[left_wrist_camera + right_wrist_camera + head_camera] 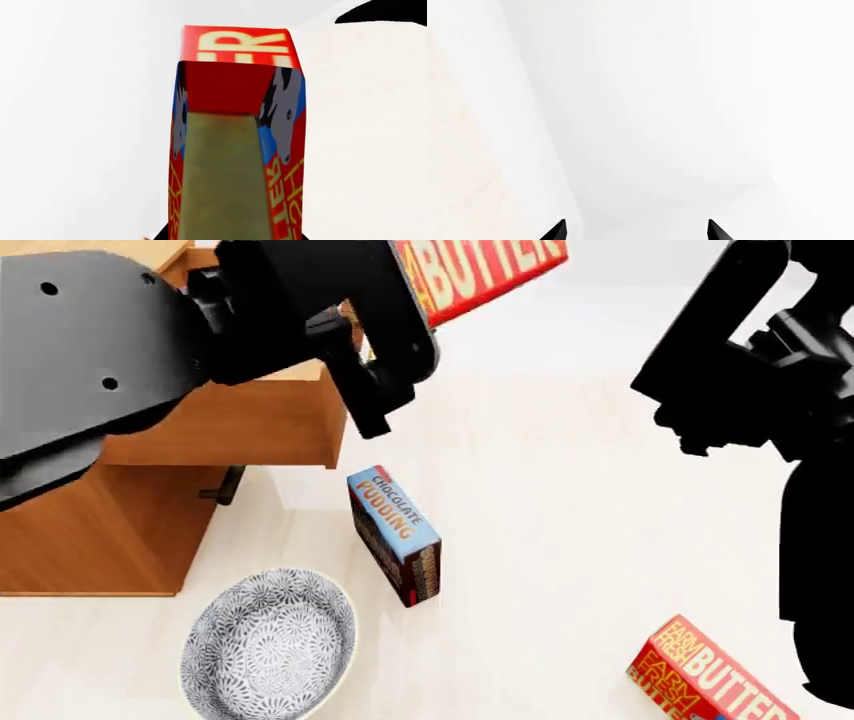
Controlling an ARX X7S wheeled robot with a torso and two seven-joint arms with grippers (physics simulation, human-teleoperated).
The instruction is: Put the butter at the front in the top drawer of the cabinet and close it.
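My left gripper (400, 300) is shut on a red-orange butter box (481, 270) and holds it high in the air, just right of the cabinet (94, 530). The left wrist view shows the same box (237, 90) end on between the jaws. The top drawer (240, 425) stands pulled out below and left of the held box; my arm hides most of its inside. A second identical butter box (714, 685) lies on the table at the front right. My right gripper (635, 231) is open and empty, raised at the right (707, 410).
A blue-and-brown chocolate pudding box (394, 530) stands on the table in front of the drawer. A patterned grey bowl (267, 645) sits at the front left. The lower drawer's handle (224, 485) shows under the open drawer.
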